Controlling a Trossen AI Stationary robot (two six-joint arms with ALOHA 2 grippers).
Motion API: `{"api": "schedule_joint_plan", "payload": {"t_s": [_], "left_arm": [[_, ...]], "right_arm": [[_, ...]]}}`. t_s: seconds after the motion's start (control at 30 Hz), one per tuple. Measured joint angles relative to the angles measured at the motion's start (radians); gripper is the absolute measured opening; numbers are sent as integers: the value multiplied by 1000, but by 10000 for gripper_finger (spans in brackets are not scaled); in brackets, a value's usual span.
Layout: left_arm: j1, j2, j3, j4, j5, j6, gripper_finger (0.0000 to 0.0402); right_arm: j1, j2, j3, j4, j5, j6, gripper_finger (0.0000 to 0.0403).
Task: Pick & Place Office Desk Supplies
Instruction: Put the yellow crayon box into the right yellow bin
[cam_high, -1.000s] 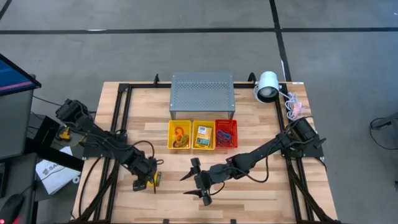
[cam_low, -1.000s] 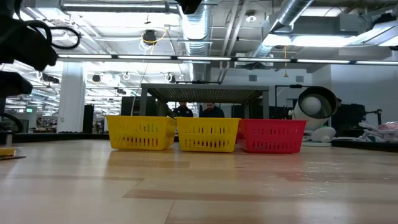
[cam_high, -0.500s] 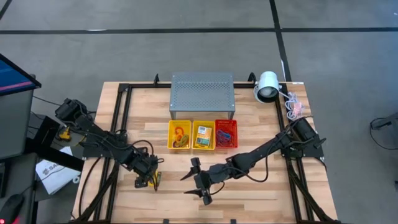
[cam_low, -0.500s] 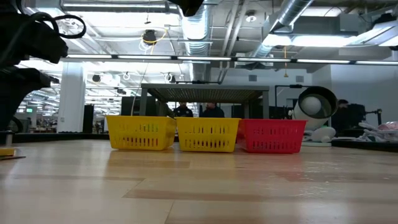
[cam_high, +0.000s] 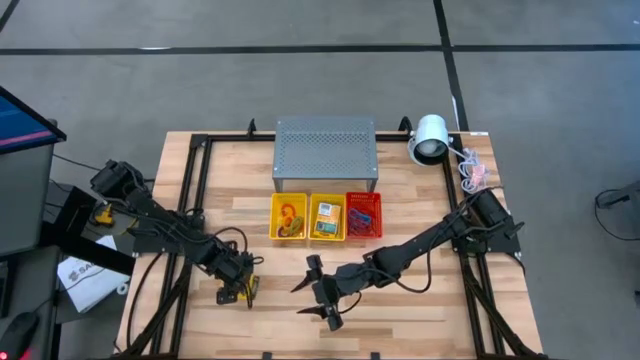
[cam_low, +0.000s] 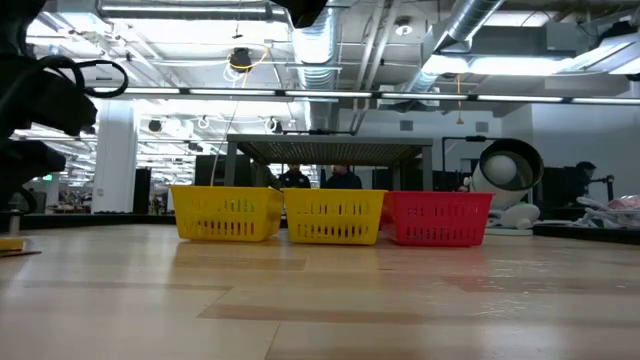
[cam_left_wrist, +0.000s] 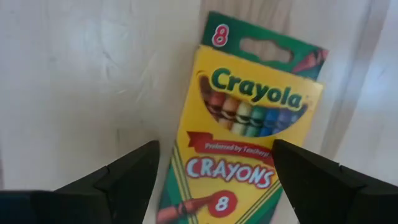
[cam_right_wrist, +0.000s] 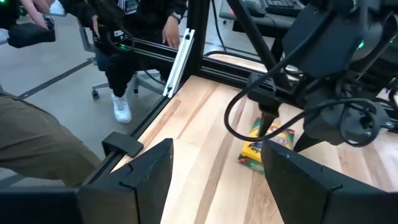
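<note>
Seen from above, the left tool (cam_high: 238, 291) is poised over the crayon box (cam_high: 250, 288) lying flat on the counter (cam_high: 420, 320), the right tool (cam_high: 318, 292) spread nearby. Through the left wrist, the crayon box (cam_left_wrist: 245, 127) is shown lengthwise between wide fingers (cam_left_wrist: 124, 177), not gripped.

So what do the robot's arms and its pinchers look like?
Both arms are dark, jointed and thin, with black cables looping along them. The left gripper and right gripper each end in two dark fingers shaped like wedges. A small green light glows on the left arm.
</note>
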Motion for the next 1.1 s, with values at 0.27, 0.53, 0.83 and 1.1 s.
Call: {"api": "schedule_joint_plan", "payload": {"t_s": [0.27, 0.53, 0.83, 1.1], "left_arm": [[1, -2, -7, 25, 27, -31, 310], [0, -4, -8, 32, 14, -43, 310], [0, -4, -8, 40, 8, -143, 310], [19, -4, -7, 40, 76, -135, 343]], "right_arm": [[0, 0, 0, -10, -7, 11, 235], [-2, 0, 0, -10, -7, 11, 235], [-2, 0, 0, -10, -7, 11, 235], [-2, 0, 0, -10, -7, 37, 235]]}}
